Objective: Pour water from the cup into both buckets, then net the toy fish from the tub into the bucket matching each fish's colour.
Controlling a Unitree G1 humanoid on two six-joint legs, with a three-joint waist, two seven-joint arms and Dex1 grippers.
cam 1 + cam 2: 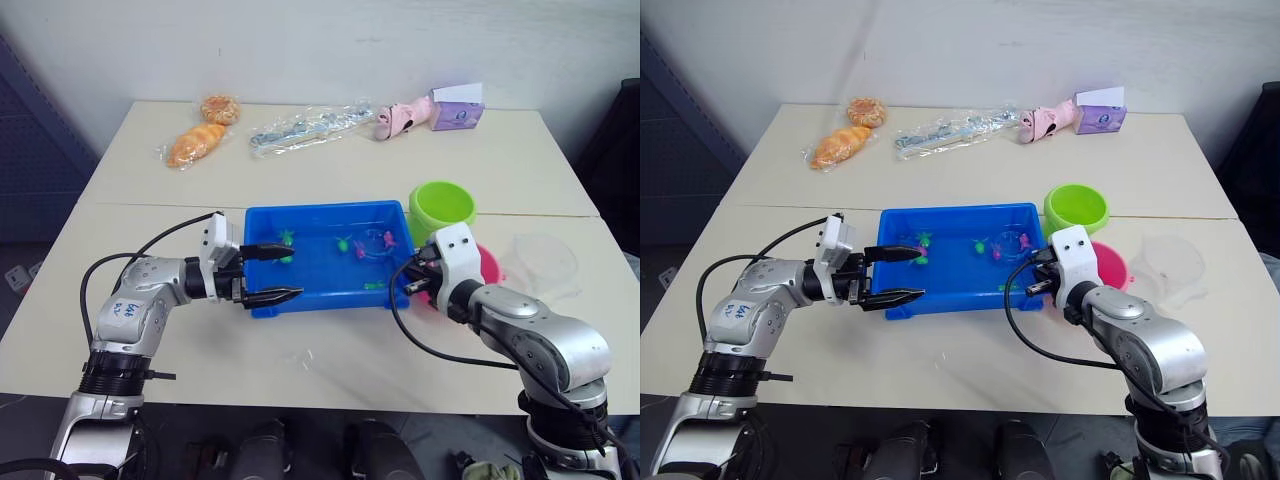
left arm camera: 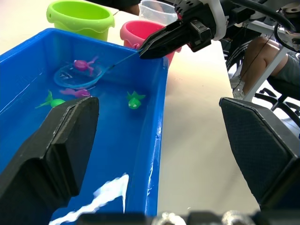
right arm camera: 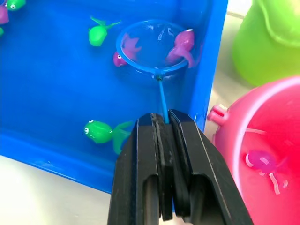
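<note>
Beige table [image 1: 330, 180], right gripper [image 3: 165, 123] clenching net [image 3: 154, 47], seemingly pink fish inside, left gripper [image 1: 272, 272] spread.

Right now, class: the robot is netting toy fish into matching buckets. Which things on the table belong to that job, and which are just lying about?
Belonging to the job:
bright blue plastic tub
lime green bucket
pink bucket
blue-rimmed hoop net, held in the right claw
tiny green and pink fish
clear plastic cup

Lying about:
two bagged pastries
long clear packet
pink toy
purple box
</note>
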